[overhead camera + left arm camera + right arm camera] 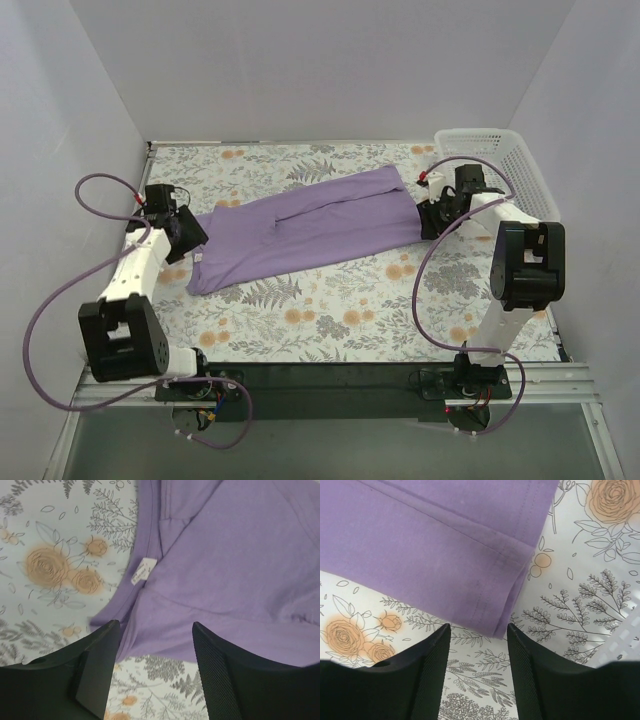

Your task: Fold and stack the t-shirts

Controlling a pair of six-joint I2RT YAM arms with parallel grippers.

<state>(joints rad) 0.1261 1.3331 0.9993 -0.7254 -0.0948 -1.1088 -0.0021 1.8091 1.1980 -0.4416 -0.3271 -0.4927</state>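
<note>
Lavender t-shirt (310,228) is lying on the floral table cover (340,310), already folded lengthwise into a long strip and running diagonally from the left side up toward the right. The neck end is sitting at the left and the hem end at the right, near the white mesh basket (500,160). The left gripper (190,240) is hovering at the neck end. In the left wrist view its fingers (100,665) are standing wide apart, holding nothing, with the collar edge and small white label (143,571) just beyond the tips. The right gripper (432,215) is sitting at the hem end. In the right wrist view its fingers (432,665) are also parted and gripping nothing, and the stitched hem corner is poking into the gap between them. I cannot tell whether either set of tips is touching the cloth or the table. Judging by the look, the shirt is light, thin and floppy: it is going to drape, wrinkle and slide over the cover, and its layers are likely to peel apart if only the top one gets pinched. Best hold is looking like the doubled hem corner on the right and the thicker collar seam on the left, pinching through all layers low against the table. Nothing fragile here. The main risk is dragging the strip crooked while lifting.
</note>
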